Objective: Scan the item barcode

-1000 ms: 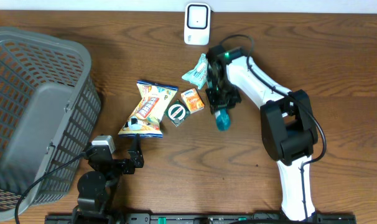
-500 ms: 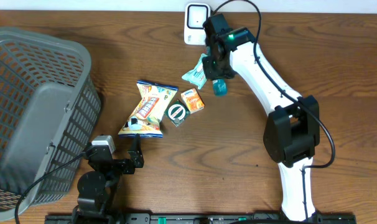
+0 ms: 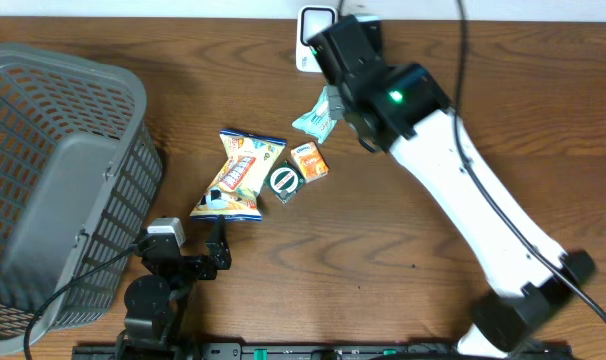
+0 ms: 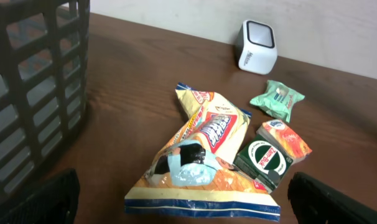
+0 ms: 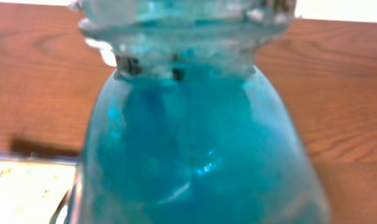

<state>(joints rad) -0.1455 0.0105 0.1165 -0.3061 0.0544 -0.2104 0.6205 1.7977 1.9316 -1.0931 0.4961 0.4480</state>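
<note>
Presenting step: the right gripper, partly closed on the teal bottle, holds it at 12 o'clock by the scanner; next, I judge, its barcode must face the scanner's window.

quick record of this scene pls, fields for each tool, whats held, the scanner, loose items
right tool: shut on teal bottle, close to the scanner
left tool: open, empty, low, facing the chip bag
scanner: white, beyond the packets
loose items: chip bag, green-label box, orange packet, mint packet
basket: grey, on the left
</note>
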